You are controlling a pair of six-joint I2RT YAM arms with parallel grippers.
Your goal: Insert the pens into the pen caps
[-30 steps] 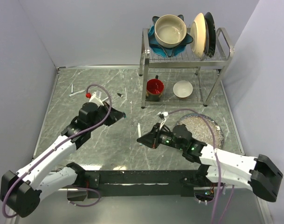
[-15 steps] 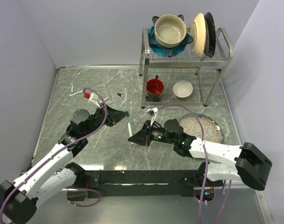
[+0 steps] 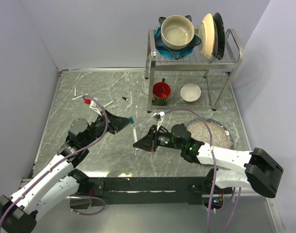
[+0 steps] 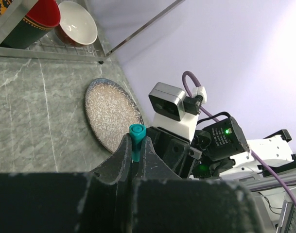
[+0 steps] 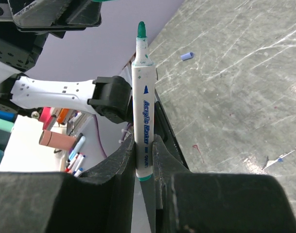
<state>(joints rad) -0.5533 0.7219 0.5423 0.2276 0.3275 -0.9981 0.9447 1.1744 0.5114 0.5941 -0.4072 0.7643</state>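
My left gripper is shut on a small teal pen cap, which pokes out between the fingertips in the left wrist view, cap. My right gripper is shut on a white pen marked "Acrylic Marker", held by its rear end, pen, with the green tip pointing towards the cap. The tip sits just short of the cap. Two more white pens and a black cap lie at the back left. A blue cap lies on the table.
A metal dish rack stands at the back right, with bowls and plates on top and a red mug and a white bowl underneath. A speckled plate lies beside my right arm.
Both arms have closed in on each other: the right gripper carried the pen left, and the left gripper brought the cap up towards the pen's tip.
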